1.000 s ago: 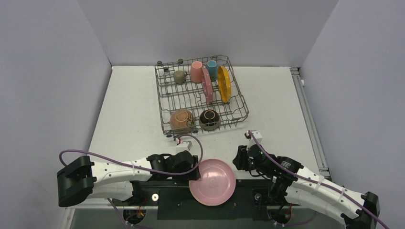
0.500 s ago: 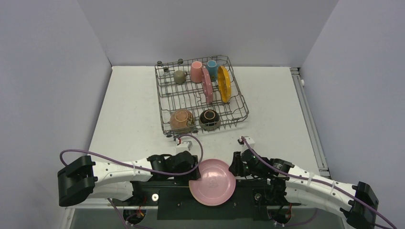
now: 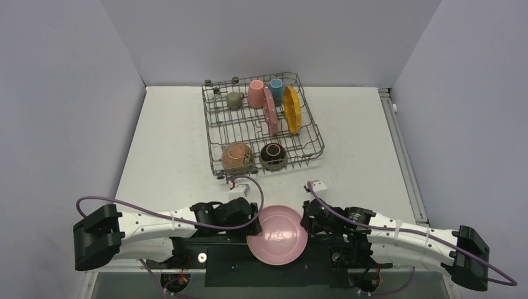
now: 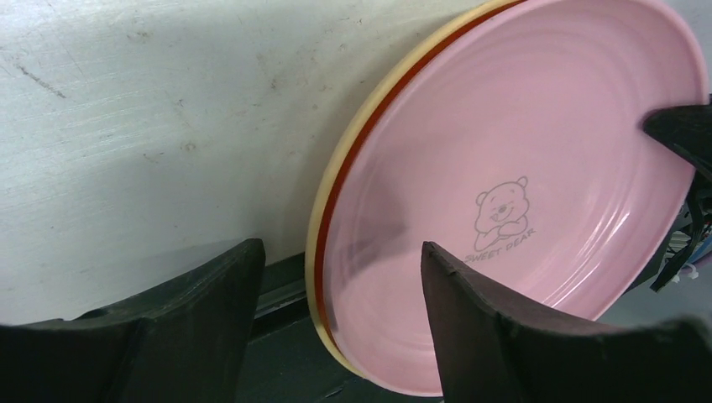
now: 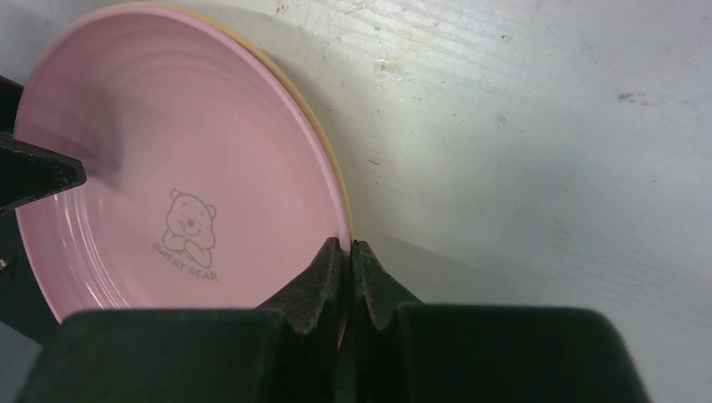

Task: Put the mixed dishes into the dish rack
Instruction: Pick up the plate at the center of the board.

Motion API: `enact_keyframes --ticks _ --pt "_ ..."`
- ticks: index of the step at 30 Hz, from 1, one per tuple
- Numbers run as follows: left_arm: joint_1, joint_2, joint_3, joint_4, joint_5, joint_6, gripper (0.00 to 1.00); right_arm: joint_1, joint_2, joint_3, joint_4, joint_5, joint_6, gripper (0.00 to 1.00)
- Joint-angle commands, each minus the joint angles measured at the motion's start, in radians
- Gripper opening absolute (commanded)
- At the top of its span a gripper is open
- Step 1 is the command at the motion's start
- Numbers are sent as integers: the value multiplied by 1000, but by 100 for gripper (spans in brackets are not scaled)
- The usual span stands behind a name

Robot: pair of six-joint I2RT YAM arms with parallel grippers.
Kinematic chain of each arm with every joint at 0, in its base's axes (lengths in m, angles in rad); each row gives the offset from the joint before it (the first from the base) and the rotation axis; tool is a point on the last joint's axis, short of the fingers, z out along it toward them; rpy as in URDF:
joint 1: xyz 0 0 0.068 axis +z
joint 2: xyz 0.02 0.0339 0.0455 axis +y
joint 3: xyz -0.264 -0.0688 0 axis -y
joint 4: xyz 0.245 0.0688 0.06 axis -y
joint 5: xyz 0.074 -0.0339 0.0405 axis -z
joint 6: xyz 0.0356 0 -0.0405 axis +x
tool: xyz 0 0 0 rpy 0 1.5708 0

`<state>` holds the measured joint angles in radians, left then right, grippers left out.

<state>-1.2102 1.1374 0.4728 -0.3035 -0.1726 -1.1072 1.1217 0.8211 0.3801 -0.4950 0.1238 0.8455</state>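
The right gripper point(image 5: 344, 252) is pinched tight, its two black fingers pressed together on the right rim of the bear-printed pink plate point(image 5: 168, 151), with the thin edge caught between them. Across the dish, the left gripper point(image 4: 340, 250) stands wide, one finger outside the left rim and the other over the plate's pink face, so the rim sits in the gap; whether either finger touches it cannot be told. The plate lies face up between the two arms, showing a small bear drawing and lettering in its well and the cream and orange edge of a second plate beneath it. It sits at the near edge of the table point(image 3: 162, 149), part of it jutting past that edge over the black mounting bar point(image 3: 230, 249). Well apart, toward the far side of the table, stands the dish rack point(image 3: 236, 128). At its near end sit a terracotta bowl point(image 3: 236, 156) and a dark brown bowl point(image 3: 273, 156) side by side. Farther back, another pink plate point(image 3: 269, 112) and an orange-yellow plate point(image 3: 292, 109) stand on edge between the tines, with a grey-green cup point(image 3: 235, 99), a pink cup point(image 3: 256, 93) and a blue cup point(image 3: 276, 89) along the far end.
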Motion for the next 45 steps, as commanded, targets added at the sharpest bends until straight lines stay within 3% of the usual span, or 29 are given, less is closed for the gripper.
enact_keyframes --ticks 1,6,10,21,30,39,45 --pt "-5 -33 11 -18 -28 3 68 24 -17 91 -43 111 2 0" --pt "-5 -68 49 -107 -76 15 83 52 -44 158 -114 175 2 0" --pt "-5 -120 95 -180 -107 35 89 70 -53 206 -160 207 -3 0" --pt "-3 -273 146 -185 -35 67 90 82 -67 298 -179 223 -20 0" --pt "-2 -346 137 -166 27 59 82 84 -84 341 -147 196 -28 0" --pt "1 -391 104 -103 66 49 64 84 -119 367 -147 182 -33 0" --pt "12 -421 89 -59 94 52 35 83 -130 356 -139 177 -28 0"
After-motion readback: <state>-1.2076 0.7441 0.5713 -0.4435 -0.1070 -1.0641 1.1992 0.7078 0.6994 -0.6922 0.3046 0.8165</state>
